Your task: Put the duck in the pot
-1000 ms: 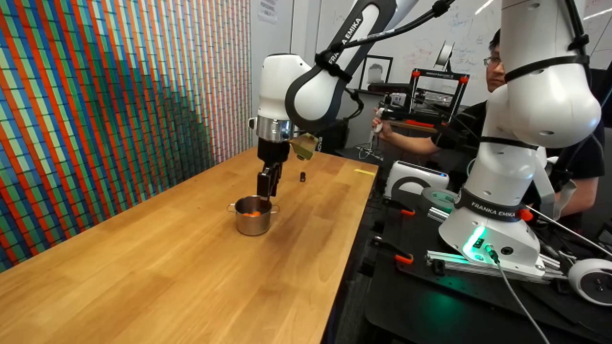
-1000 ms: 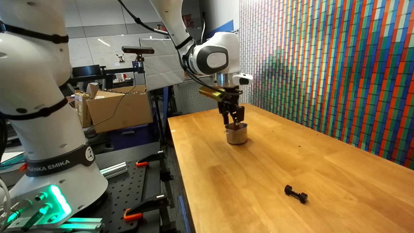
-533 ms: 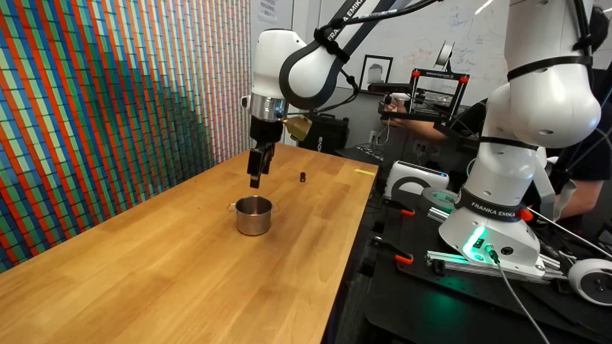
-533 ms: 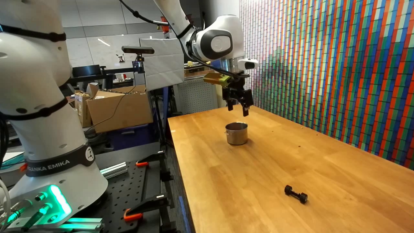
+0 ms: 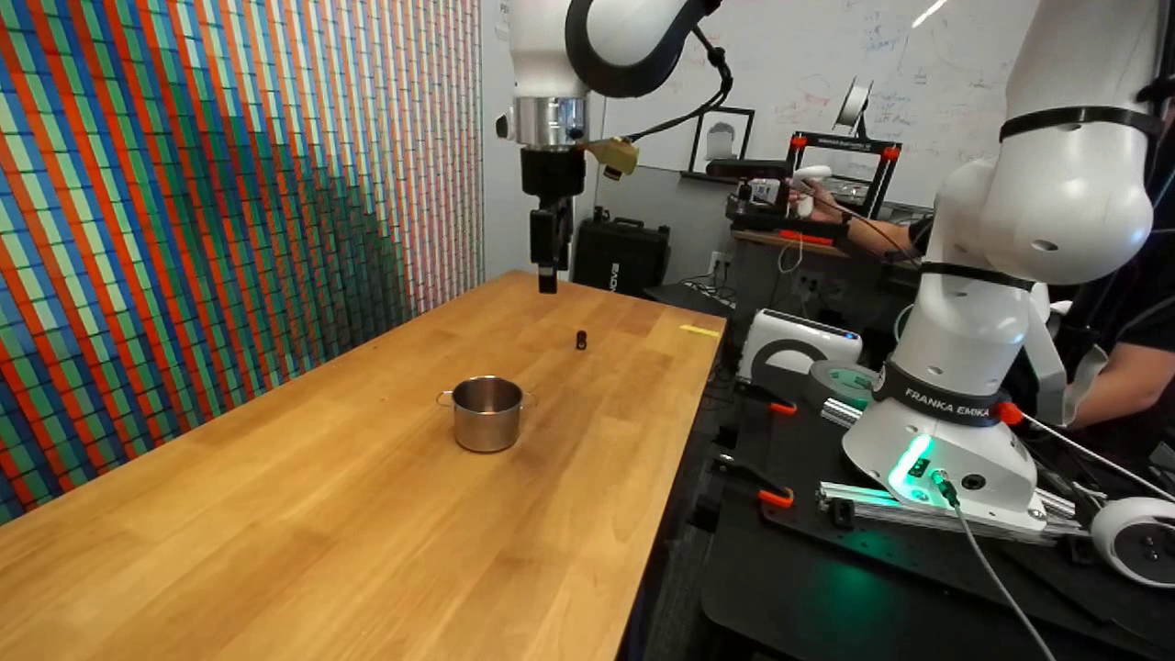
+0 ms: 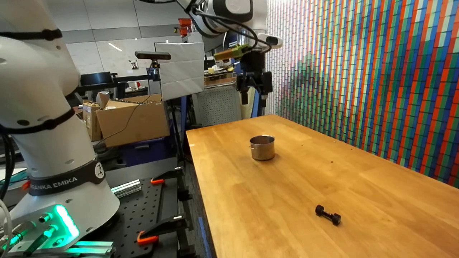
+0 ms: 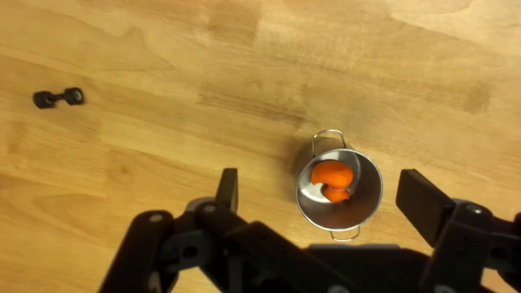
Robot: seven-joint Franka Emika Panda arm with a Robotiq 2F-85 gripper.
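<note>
The duck (image 7: 333,174) is an orange toy lying inside the pot in the wrist view. In both exterior views the pot's walls hide it. The pot (image 5: 486,430) is a small shiny silver pot with two wire handles, upright on the table; it also shows in an exterior view (image 6: 263,150) and the wrist view (image 7: 364,199). My gripper (image 6: 254,100) is open and empty, well above the table and apart from the pot; it also shows in an exterior view (image 5: 551,278). In the wrist view the fingers of my gripper (image 7: 319,189) stand wide apart, with the pot seen between them.
A small black dumbbell-like object (image 6: 327,215) lies on the wooden table (image 5: 367,514), away from the pot; it also shows in the wrist view (image 7: 59,97). A coloured tiled wall (image 5: 229,184) runs along the table's long side. A person's hand (image 5: 826,202) is in the background.
My gripper was down at the pot's mouth one second ago and has risen well above it. The orange that showed in the pot in an exterior view is now hidden. The pot has not moved.
</note>
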